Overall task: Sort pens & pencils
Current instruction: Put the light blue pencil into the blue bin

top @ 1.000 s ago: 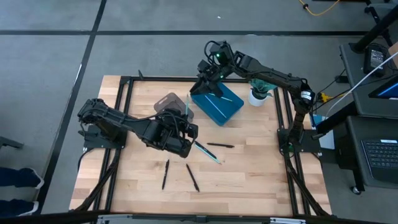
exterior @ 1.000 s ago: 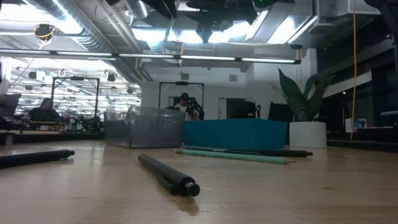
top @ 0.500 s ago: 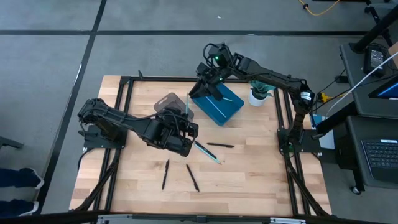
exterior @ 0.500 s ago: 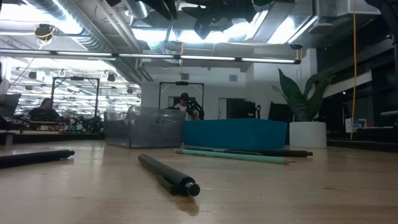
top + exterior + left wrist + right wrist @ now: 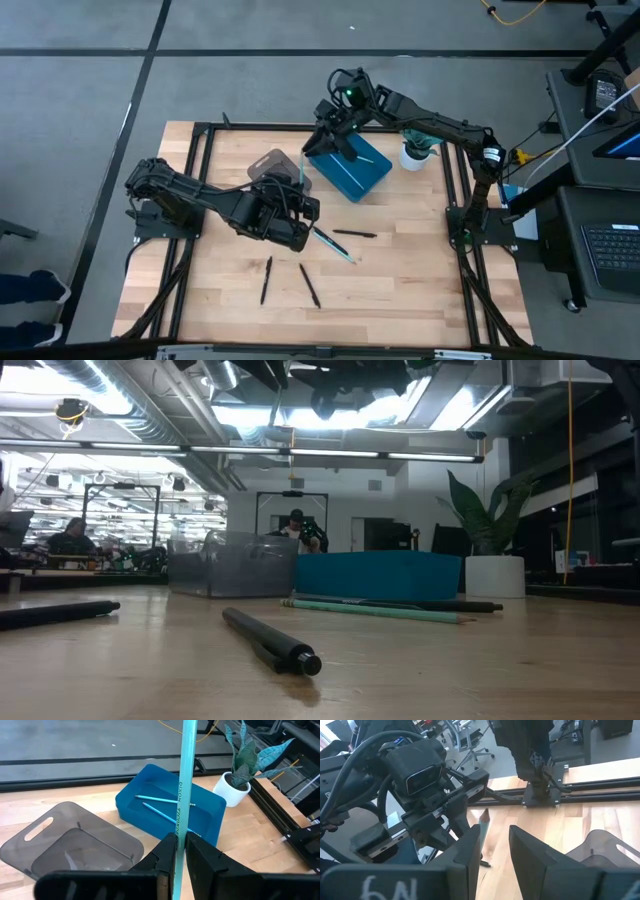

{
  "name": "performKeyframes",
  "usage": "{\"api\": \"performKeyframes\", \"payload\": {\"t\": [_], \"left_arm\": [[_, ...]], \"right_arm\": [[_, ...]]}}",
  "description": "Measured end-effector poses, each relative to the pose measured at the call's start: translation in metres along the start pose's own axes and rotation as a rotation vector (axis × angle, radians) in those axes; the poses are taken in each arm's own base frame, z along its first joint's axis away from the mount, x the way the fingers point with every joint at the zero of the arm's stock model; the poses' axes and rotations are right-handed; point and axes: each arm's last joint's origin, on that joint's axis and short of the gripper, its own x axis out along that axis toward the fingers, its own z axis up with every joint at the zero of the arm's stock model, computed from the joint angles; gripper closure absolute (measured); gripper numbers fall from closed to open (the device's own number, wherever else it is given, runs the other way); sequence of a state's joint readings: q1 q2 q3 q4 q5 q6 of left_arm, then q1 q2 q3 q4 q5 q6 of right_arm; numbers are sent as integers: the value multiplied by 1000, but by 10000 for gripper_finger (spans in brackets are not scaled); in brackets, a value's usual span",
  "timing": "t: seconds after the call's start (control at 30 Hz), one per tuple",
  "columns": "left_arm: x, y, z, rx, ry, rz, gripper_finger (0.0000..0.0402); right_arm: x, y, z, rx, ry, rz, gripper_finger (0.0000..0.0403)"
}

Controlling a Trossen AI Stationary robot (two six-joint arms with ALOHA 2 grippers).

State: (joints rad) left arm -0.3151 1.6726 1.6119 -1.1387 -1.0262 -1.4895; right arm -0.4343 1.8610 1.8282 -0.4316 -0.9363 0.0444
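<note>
My left gripper (image 5: pixel 293 212) (image 5: pixel 180 851) is near the table's middle, shut on a light blue pencil (image 5: pixel 301 175). My right gripper (image 5: pixel 337 133) (image 5: pixel 495 845) hovers open over the far left corner of the blue bin (image 5: pixel 350 168) and touches nothing. Two light blue pencils (image 5: pixel 165 800) lie inside that bin. On the table lie another light blue pencil (image 5: pixel 336 246) (image 5: pixel 380 610) and four black pens (image 5: pixel 267 278) (image 5: pixel 309 285) (image 5: pixel 355 233). A clear grey bin (image 5: pixel 272 168) (image 5: pixel 75 845) stands left of the blue one. My left gripper pinches the light blue pencil between its two fingers (image 5: pixel 167 852) at its lower part (image 5: pixel 180 837). The pencil runs on along the fingers and past them toward the far edge, its tip (image 5: pixel 484 816) free. It is lifted clear of the table.
A potted plant in a white pot (image 5: pixel 415 152) (image 5: pixel 232 785) stands right of the blue bin. A black frame (image 5: pixel 200 130) rims the table. Bare wood (image 5: pixel 420 280) lies on the near right side.
</note>
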Motion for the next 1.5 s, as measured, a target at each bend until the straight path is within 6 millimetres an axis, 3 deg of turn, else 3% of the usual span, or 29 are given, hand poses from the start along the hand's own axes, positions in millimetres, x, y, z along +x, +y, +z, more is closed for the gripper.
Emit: {"api": "performKeyframes", "payload": {"t": [1.5], "left_arm": [[3,0,2,-10,-3,4,363]], "right_arm": [[6,5,0,-31,5,26,299]]}}
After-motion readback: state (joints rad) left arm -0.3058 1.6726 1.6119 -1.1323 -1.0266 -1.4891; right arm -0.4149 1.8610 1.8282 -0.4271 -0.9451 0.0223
